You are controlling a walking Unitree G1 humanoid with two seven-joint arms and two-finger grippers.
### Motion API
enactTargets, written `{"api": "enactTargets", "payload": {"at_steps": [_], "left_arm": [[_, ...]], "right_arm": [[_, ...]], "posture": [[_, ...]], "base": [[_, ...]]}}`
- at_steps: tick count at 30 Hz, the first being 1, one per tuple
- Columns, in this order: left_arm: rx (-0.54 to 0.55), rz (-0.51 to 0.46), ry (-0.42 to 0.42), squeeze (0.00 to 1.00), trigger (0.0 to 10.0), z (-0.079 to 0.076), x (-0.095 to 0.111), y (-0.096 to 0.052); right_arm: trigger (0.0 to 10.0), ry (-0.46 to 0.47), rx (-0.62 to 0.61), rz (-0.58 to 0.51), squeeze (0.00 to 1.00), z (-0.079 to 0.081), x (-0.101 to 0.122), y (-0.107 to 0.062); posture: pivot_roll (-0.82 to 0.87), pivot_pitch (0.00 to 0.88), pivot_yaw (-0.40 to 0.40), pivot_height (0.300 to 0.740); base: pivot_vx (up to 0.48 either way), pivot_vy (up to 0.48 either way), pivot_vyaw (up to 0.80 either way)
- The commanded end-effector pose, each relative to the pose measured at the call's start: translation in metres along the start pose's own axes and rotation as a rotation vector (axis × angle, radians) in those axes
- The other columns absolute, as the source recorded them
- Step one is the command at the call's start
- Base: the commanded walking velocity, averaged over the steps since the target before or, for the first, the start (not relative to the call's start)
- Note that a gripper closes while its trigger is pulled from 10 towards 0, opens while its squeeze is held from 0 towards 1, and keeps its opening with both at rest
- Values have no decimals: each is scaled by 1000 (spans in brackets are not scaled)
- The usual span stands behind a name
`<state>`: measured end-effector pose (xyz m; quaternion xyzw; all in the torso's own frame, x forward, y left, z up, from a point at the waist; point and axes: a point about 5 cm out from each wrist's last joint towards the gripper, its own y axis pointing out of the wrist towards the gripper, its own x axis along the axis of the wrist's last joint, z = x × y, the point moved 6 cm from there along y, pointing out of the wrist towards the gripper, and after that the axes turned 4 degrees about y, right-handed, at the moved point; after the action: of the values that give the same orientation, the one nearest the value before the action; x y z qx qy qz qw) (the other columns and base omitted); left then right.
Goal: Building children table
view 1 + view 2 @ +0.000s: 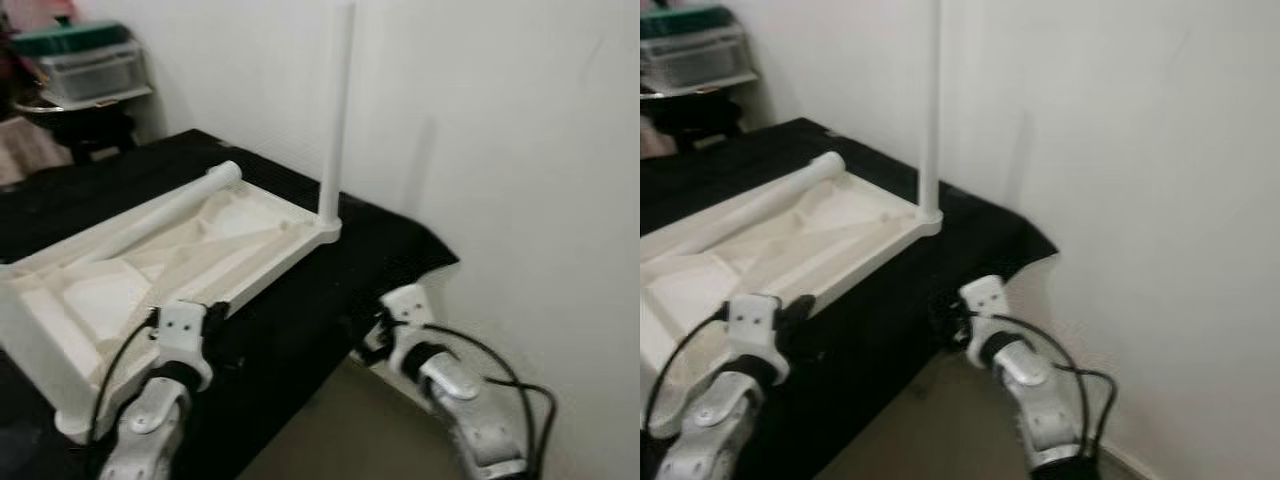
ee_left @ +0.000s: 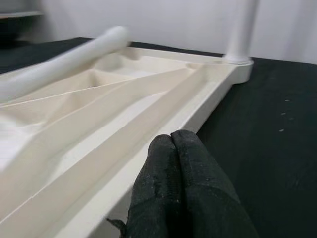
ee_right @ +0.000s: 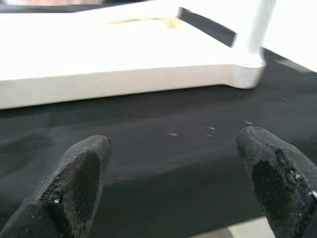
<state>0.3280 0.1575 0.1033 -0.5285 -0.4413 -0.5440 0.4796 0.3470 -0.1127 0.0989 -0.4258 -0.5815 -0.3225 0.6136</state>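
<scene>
Left claw [image 2: 171, 144]: its two black fingers were pressed together with nothing between them, the tips close against the long edge of the white tabletop [image 1: 150, 270]. Seen from the head, this claw [image 1: 215, 318] lay at the tabletop's near edge, over the black cloth [image 1: 300, 320].

Right claw [image 3: 173, 173]: its fingers [image 3: 79, 173] stood wide apart and held nothing. It hung low above the black cloth near the cloth's right edge, pointing toward the tabletop's side. From the head, the right claw [image 1: 375, 335] sat beside the cloth's edge, well apart from the left claw.

Tabletop: it lay upside down on the black cloth, its ribbed underside facing up. One white leg [image 1: 335, 110] stood upright, fitted at the far right corner [image 1: 328, 232], close to the white wall [image 1: 500, 150]. A second white leg [image 1: 165, 210] lay flat and loose along the far side of the underside, its rounded end pointing toward the wall.

Surroundings: the black cloth covered the worktop under the tabletop and ended just right of the upright leg. A brown floor [image 1: 350, 430] showed between the two silver arms. In the far left corner, a clear bin with a green lid [image 1: 85, 60] rested on a shelf.
</scene>
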Motion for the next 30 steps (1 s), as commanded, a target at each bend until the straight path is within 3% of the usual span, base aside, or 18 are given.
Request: {"api": "enactTargets", "payload": {"at_steps": [1, 25, 30], "left_arm": [[-3, 0, -5, 0, 10000, -2, -1, -1], [-18, 13, 3, 0, 10000, -2, -2, 0], [-34, 9, 11, 0, 10000, -4, -1, 0]], "right_arm": [[10000, -4, -11, 12, 0, -4, -2, -3], [10000, 22, -11, -4, 0, -4, 0, -3], [10000, 35, -13, -22, 0, -4, 3, -3]], "posture": [[-100, 37, -14, 740], [-97, 39, -11, 740], [-96, 40, -10, 740]], "base": [[0, 0, 800], [0, 0, 800], [0, -441, 0]]}}
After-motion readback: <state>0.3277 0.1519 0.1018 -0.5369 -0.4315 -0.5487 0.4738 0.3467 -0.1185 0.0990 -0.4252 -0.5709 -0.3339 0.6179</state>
